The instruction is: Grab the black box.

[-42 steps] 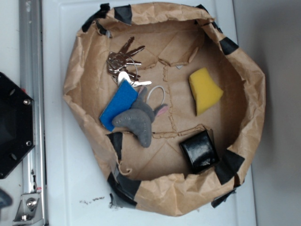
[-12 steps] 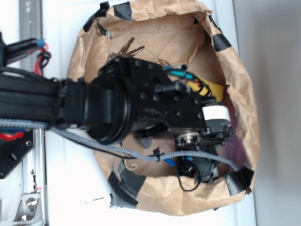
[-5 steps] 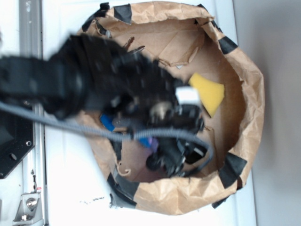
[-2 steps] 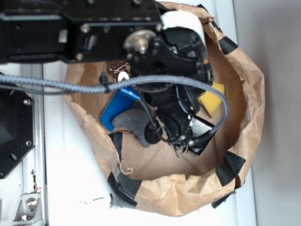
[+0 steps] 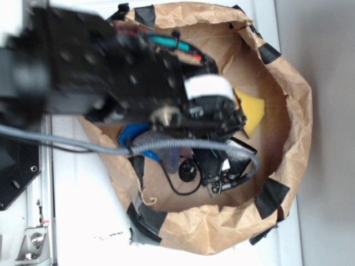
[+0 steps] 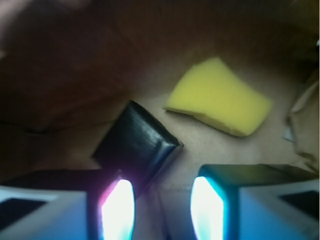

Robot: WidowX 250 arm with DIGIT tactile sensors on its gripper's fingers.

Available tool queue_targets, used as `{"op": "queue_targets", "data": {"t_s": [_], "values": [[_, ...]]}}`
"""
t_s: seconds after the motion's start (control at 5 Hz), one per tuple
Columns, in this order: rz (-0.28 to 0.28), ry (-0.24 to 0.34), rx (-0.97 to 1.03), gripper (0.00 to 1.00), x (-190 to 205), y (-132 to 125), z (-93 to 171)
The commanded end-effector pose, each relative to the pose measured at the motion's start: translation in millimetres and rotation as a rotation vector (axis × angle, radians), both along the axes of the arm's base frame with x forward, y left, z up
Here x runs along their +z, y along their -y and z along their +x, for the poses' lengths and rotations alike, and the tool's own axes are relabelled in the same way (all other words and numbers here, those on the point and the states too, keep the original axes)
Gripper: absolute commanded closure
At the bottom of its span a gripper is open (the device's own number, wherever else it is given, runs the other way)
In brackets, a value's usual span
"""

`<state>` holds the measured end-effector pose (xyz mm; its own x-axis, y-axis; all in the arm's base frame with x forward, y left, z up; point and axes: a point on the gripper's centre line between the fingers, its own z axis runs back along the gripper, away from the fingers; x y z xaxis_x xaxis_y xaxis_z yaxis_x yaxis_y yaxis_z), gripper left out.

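Note:
The black box (image 6: 137, 142) is small and glossy and lies on the brown paper floor. It sits just ahead of my left finger (image 6: 117, 210), with one corner reaching toward the gap. My gripper (image 6: 162, 210) is open with only paper between its fingers. The yellow sponge wedge (image 6: 220, 102) lies beyond the box to the right. In the exterior view my arm (image 5: 166, 94) covers the middle of the bag and hides the fingertips. Only an edge of the black box (image 5: 245, 152) shows beside it, below the yellow sponge (image 5: 250, 113).
The crumpled paper bag wall (image 5: 288, 111) with black tape patches rings the work area. A blue sponge (image 5: 133, 136) peeks out under the arm at the left. A black hexagonal plate (image 5: 16, 177) and a metal rail (image 5: 41, 221) stand outside the bag at the left.
The arm has swung in over the bag and, since 0.4 s ago, shifted lower in the frame. The black box lies higher than at the start, closer to the yellow sponge.

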<state>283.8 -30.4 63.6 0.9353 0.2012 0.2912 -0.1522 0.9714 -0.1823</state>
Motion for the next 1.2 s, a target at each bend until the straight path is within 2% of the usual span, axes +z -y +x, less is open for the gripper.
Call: {"op": "queue_targets", "data": {"t_s": [0.0, 0.2, 0.4, 0.8, 1.0], "values": [[0.035, 0.017, 0.056, 0.00, -8.7, 4.6, 29.4], [0.041, 0.009, 0.058, 0.00, -14.5, 11.7, 39.8], [0.045, 0.004, 0.021, 0.00, -17.7, 24.4, 37.9], [0.058, -0.043, -0.101, 0.00, -25.5, 34.2, 11.4], [0.035, -0.085, -0.143, 0.00, -27.0, 34.4, -1.5]]}}
